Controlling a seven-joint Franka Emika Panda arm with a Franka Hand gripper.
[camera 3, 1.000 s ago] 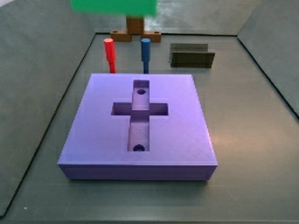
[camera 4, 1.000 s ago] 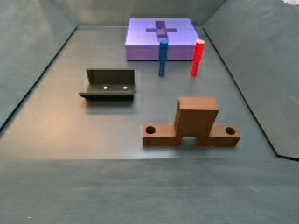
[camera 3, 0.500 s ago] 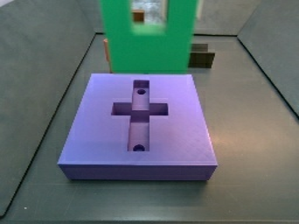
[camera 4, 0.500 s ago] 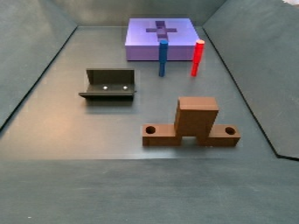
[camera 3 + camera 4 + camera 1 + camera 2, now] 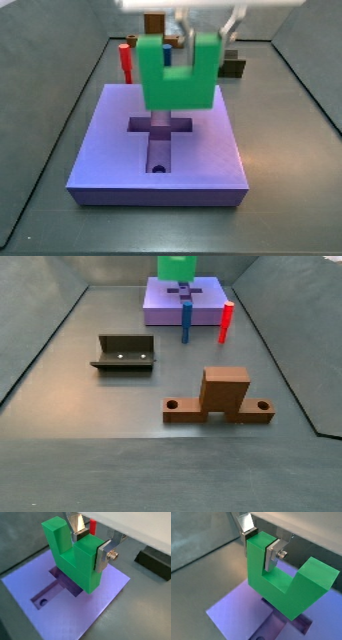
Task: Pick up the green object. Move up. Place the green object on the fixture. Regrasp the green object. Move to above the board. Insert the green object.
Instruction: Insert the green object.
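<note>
Green block in my grip: my gripper [image 5: 89,543] is clamped on one prong of the green object [image 5: 75,556], silver fingers [image 5: 272,555] pressed flat against that prong's two faces, prongs pointing up and the solid base hanging downward. In a side view the green object [image 5: 179,72] hangs directly above the board [image 5: 120,150], over the cross-shaped recess [image 5: 159,127], apart from the purple surface. Both wrist views show the recess [image 5: 63,587] just beneath the block's lower edge.

Beyond the board in that side view stand the red peg [image 5: 123,60] and, mostly hidden behind the block, the blue peg [image 5: 166,44]. The fixture [image 5: 234,68] sits on the floor past the board's far corner, partly hidden.

In a side view looking the opposite way, the brown wooden stand [image 5: 223,395] lies well apart from the board [image 5: 160,308], and the fixture [image 5: 124,354] stands between them, off to one side.
</note>
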